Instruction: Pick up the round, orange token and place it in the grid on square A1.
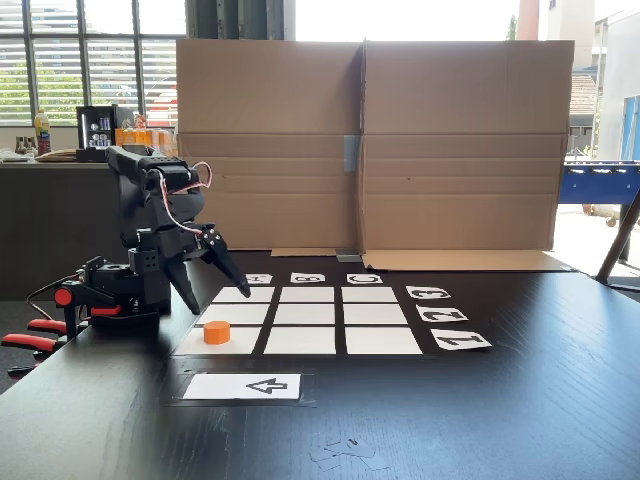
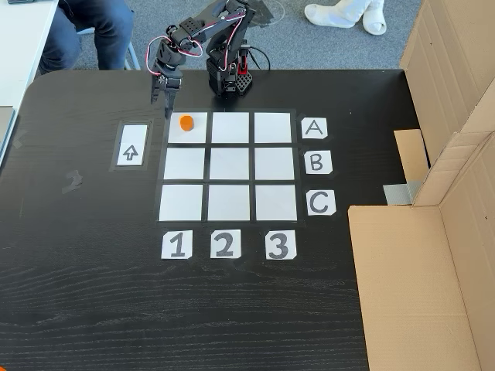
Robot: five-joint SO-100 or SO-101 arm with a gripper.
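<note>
The token (image 2: 186, 122) sits upright on square A1 (image 2: 188, 133), the corner of the grid (image 2: 228, 164) where the row marked by the A card (image 2: 313, 128) meets the column above the 1 card (image 2: 176, 244). In the high fixed view it lies toward the far edge of that square, inside the white paper and clear of the black gaps. In the low fixed view the same token (image 1: 217, 332) stands on the near-left square (image 1: 222, 341) of the grid (image 1: 306, 316), just beyond the arrow card (image 1: 243, 386).

The gripper (image 1: 215, 296) hangs with its two dark fingers pointing down and spread apart, holding nothing. In the low view its tips are above and slightly beyond the token, with a visible gap between them and the orange top. In the high view the gripper (image 2: 162, 100) hovers off the far-left corner of the square, so the token lies a little to the right and nearer than the fingertips. It touches neither the token nor the paper.

Being a short round disc, the token has no long axis to line up with, so any approach angle would do. Judged from how things lie, the placement looks done: the token already rests on the target square. What seems to remain is for the arm (image 2: 220, 46) to draw back toward its base (image 1: 110, 295) without brushing the token.
</note>
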